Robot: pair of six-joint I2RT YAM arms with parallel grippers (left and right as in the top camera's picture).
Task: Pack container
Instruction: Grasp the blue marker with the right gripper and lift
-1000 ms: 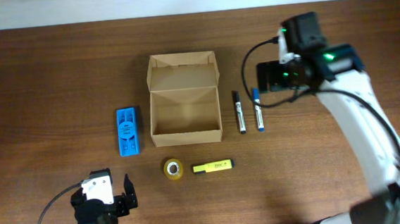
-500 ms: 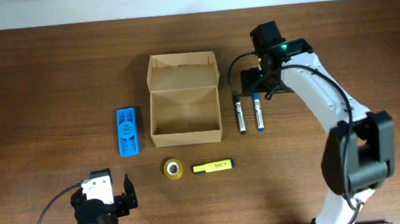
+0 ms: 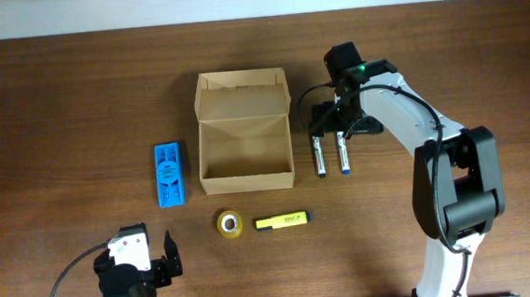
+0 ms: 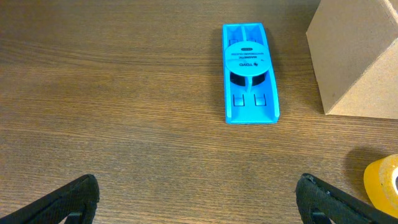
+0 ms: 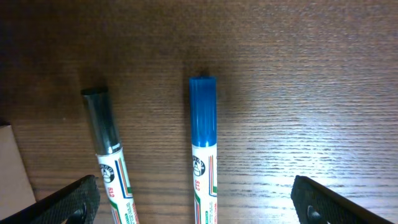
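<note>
The tan cardboard container [image 3: 245, 156] stands open at the table's middle, its flap lid [image 3: 242, 94] folded back, nothing visible inside. A corner of it shows in the left wrist view [image 4: 357, 59]. My right gripper [image 3: 331, 123] is open, low over the capped ends of the black marker [image 3: 319, 156] and the blue marker [image 3: 343, 153] just right of the container. In the right wrist view the black-capped marker [image 5: 106, 146] and the blue-capped marker [image 5: 203, 134] lie between my spread fingers. My left gripper [image 3: 165, 260] is open and empty near the front edge.
A flat blue plastic piece [image 3: 169, 174] lies left of the container and shows in the left wrist view [image 4: 249, 71]. A yellow tape roll [image 3: 230, 223] and a yellow highlighter [image 3: 281, 221] lie in front of the container. The roll's edge shows at the left wrist view's right [image 4: 384, 186].
My right arm has swung left and down from the right rear until its gripper is over the two markers' caps. The left arm and the objects have not moved.
</note>
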